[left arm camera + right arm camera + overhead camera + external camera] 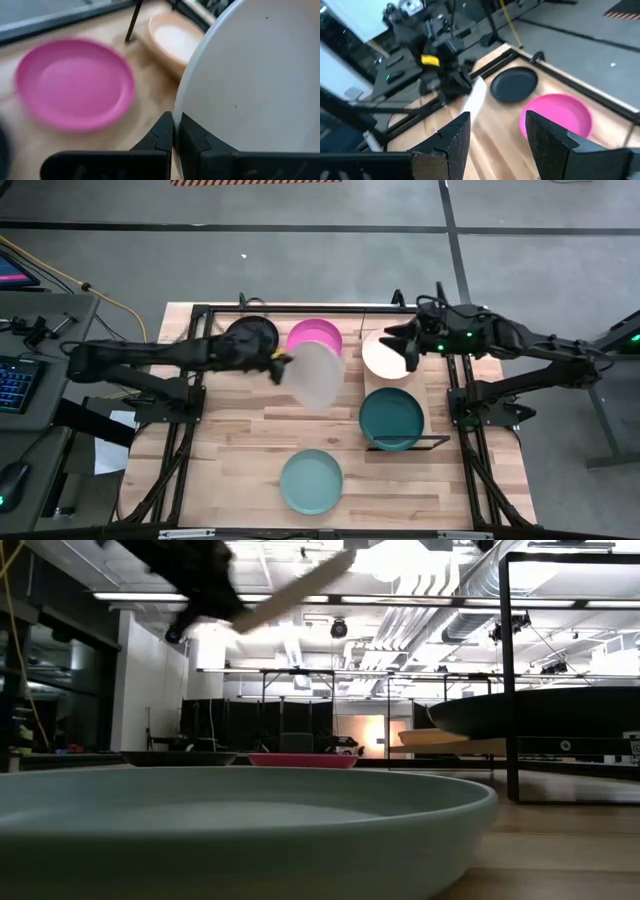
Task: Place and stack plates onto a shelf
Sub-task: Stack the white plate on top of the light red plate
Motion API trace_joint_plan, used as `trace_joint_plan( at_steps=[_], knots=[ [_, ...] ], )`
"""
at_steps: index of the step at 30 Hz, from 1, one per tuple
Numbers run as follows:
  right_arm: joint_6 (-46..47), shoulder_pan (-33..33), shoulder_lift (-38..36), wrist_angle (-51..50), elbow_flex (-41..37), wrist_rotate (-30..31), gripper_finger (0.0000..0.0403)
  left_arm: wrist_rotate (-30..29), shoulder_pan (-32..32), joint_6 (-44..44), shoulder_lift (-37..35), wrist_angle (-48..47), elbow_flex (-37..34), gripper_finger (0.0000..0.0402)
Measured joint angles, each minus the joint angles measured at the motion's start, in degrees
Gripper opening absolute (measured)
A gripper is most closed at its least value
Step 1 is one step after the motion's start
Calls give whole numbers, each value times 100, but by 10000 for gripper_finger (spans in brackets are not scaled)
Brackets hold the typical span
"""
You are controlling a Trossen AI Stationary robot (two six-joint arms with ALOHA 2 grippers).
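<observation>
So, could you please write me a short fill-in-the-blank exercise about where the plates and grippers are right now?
1. The left gripper is shut on the rim of the ____ plate, holding it above the table.
2. The plate on the shelf is dark ____.
3. The black plate lies beside the ____ plate.
4. The right gripper, over the peach plate, holds ____.

Missing words: cream white; green; pink; nothing

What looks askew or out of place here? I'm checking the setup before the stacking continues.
Only the cream white plate: the left gripper holds it by its rim, tilted in mid-air above the table. The other plates lie flat, the dark green plate on the shelf.
</observation>
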Motion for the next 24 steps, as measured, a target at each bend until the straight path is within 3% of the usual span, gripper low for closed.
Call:
trace_joint_plan(
  at_steps=[5,9,18,24],
  knots=[
    [-6,0,-216,12,0,396,172,22,414,-57,1753,1816,261,1],
    [-6,0,-258,17,0,862,172,134,678,-430,3037,2270,1013,1],
    [11,0,-214,17,0,1008,172,586,766,-1495,4753,1493,3436,1],
    [-3,0,-216,17,0,1009,172,764,650,-1522,5348,1240,4234,1]
  ],
)
